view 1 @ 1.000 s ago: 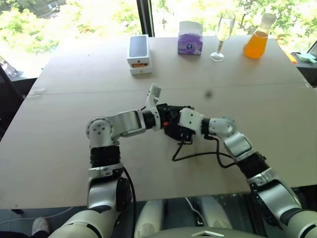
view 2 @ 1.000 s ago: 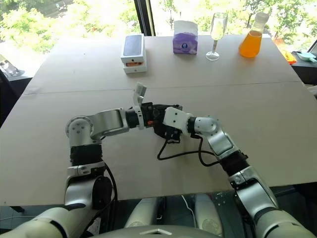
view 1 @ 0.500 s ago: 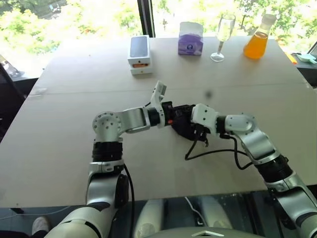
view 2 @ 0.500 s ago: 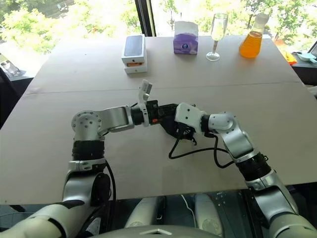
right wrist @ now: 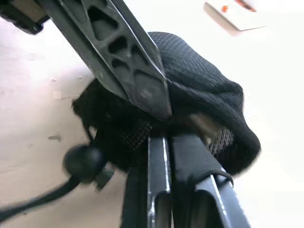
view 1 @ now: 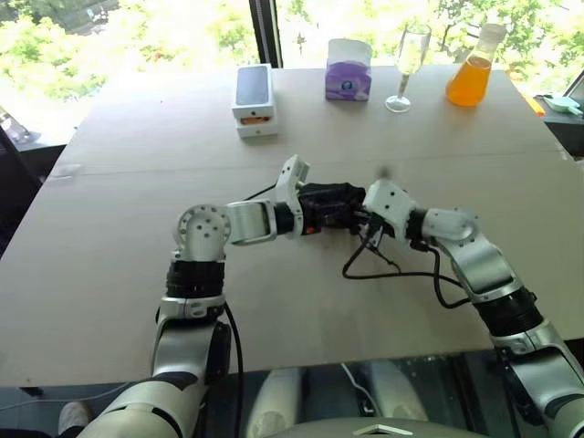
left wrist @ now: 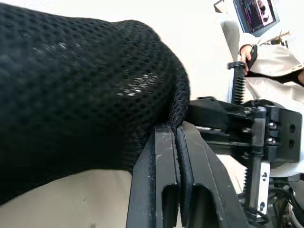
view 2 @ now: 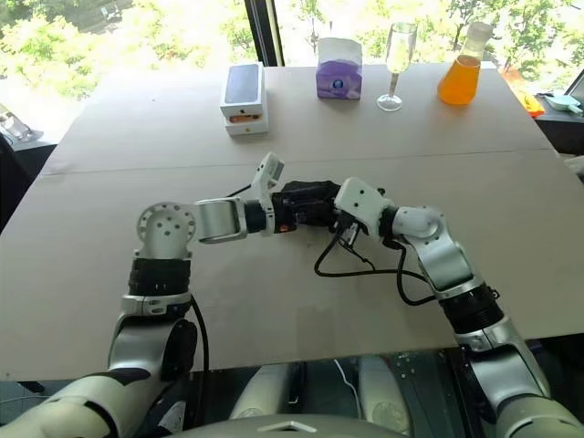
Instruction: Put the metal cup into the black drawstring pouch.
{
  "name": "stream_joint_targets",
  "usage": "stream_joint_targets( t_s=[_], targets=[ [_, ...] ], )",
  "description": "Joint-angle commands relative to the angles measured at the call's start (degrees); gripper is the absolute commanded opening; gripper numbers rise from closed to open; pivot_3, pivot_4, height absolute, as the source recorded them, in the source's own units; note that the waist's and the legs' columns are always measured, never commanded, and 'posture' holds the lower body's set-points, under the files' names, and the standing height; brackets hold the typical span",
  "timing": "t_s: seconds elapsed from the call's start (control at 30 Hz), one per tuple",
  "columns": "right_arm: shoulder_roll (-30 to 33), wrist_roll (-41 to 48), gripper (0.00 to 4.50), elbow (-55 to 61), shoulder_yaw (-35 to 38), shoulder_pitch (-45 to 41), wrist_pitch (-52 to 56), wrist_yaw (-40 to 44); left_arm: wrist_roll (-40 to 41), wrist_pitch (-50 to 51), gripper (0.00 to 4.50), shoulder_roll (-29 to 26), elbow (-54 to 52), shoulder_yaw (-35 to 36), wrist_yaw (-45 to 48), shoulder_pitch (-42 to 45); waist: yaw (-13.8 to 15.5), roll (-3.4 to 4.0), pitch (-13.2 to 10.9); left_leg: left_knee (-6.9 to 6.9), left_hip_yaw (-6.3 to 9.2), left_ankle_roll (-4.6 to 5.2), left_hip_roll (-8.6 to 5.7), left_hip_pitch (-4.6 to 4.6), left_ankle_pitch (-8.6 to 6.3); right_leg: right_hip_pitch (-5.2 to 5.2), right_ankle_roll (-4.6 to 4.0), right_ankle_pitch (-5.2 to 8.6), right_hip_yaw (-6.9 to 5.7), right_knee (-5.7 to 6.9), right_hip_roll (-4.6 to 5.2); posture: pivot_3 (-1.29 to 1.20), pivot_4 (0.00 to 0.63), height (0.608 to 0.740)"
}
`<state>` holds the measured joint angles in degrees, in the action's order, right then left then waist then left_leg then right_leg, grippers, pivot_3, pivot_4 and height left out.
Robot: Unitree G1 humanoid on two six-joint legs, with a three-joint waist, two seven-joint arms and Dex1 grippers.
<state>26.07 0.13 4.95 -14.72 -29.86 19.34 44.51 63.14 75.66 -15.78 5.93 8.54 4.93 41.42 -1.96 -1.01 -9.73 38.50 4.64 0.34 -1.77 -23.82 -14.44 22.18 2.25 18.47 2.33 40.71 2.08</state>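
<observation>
Now both grippers pinch the black drawstring pouch [view 1: 330, 205] above mid-table.

Left gripper [left wrist: 176, 137] and right gripper [right wrist: 167, 137] each clamp tight on bulging, coarse mesh fabric. Its long axis runs left-right between them, cord [view 1: 392, 272] trailing in loops onto the pale table [view 1: 137, 164].

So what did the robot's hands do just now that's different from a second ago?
The right gripper snapped shut on the rim of the black drawstring pouch; before, its fingers were open. The pouch stayed about where it was. The left gripper stayed clamped on the pouch. The phone box, tissue pack, wine glass and orange flask kept their places.
</observation>
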Motion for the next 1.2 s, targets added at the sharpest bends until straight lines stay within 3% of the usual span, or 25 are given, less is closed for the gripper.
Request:
stream_joint_targets(
  t_s=[0.03, 0.17, 0.3, 0.47, 0.63, 0.9, 1.0, 1.17, 1.2],
  targets=[
    [2.2, -0.7, 0.04, 4.0, 2.9, 0.4, 0.6, -1.4, -1.5, -0.8, 0.0, -0.6, 0.5, 1.5, 1.8, 1.3, 0.0, 0.0, 0.0, 0.0, 0.0, 0.0, 0.0, 0.0, 0.0, 0.0, 0.0, 0.0, 0.0, 0.0, 0.0, 0.0, 0.15, 0.74],
    [3.5, 1.8, 0.04, 5.9, 7.0, 1.5, 5.5, -2.4, -3.9, -1.5, 0.0, -0.9, 1.4, 1.1, 3.9, 1.8, 0.1, 0.0, 0.0, 0.0, 0.01, 0.0, 0.0, 0.01, 0.0, -0.01, 0.0, 0.0, 0.0, 0.0, -0.01, 0.0, 0.15, 0.74],
    [2.5, 10.5, 1.26, 14.3, 13.6, 5.0, 17.9, -2.7, -5.9, -2.1, 0.0, -0.8, 2.4, 1.8, 5.5, 2.8, 0.1, 0.0, 0.0, -0.05, 0.01, 0.0, 0.0, -0.01, 0.0, 0.0, 0.0, 0.0, 0.02, -0.01, 0.0, 0.0, 0.15, 0.74],
    [1.0, 20.9, 1.26, 25.1, 12.7, 11.5, 28.0, -0.9, -8.4, -2.8, 0.0, 0.1, 3.7, 1.9, 6.4, 4.2, 0.0, 0.0, 0.0, -0.1, 0.04, 0.01, 0.02, -0.01, 0.0, -0.01, 0.0, 0.0, 0.08, -0.05, -0.01, 0.0, 0.15, 0.74],
    [-3.6, 21.7, 3.38, 25.3, 9.6, 13.7, 32.5, -7.2, -10.8, -3.2, 0.0, 1.1, 4.4, 2.0, 7.0, 5.4, -0.1, 0.0, 0.0, -0.08, 0.0, 0.01, 0.01, 0.03, 0.0, -0.01, 0.0, 0.0, 0.08, -0.01, -0.01, 0.0, 0.15, 0.74],
    [-8.4, 17.2, 3.38, 13.4, 2.9, 13.6, 28.2, -11.9, -13.3, -3.2, 0.0, 1.9, 4.7, 3.0, 7.3, 6.1, -0.1, 0.0, 0.0, -0.08, 0.0, 0.01, -0.01, 0.03, 0.0, 0.0, 0.0, 0.0, 0.04, 0.0, -0.02, 0.0, 0.15, 0.74],
    [-8.2, 16.3, 2.59, 11.6, 2.6, 14.5, 25.6, -12.1, -13.7, -3.0, 0.0, 1.9, 4.3, 3.6, 7.2, 6.0, -0.3, -0.02, 0.0, -0.09, -0.03, 0.01, 0.01, 0.07, 0.0, 0.01, 0.0, 0.0, 0.02, 0.02, -0.04, 0.0, 0.15, 0.74],
    [-7.2, 15.8, 0.1, 11.9, 3.4, 15.7, 22.4, -12.0, -14.0, -2.9, 0.0, 2.0, 3.1, 4.2, 7.3, 5.4, -0.3, -0.02, 0.0, -0.09, -0.03, 0.01, 0.02, 0.07, 0.0, 0.01, 0.0, 0.0, 0.03, 0.04, -0.04, 0.0, 0.15, 0.74],
    [-7.2, 16.1, 0.03, 12.1, 4.3, 15.5, 21.7, -11.9, -14.4, -4.3, 0.0, 2.2, 2.1, 3.9, 7.7, 4.7, -0.3, -0.02, 0.0, -0.09, -0.03, 0.01, 0.02, 0.06, 0.0, 0.02, 0.0, 0.0, 0.02, 0.03, -0.04, 0.0, 0.15, 0.74]
  ],
)
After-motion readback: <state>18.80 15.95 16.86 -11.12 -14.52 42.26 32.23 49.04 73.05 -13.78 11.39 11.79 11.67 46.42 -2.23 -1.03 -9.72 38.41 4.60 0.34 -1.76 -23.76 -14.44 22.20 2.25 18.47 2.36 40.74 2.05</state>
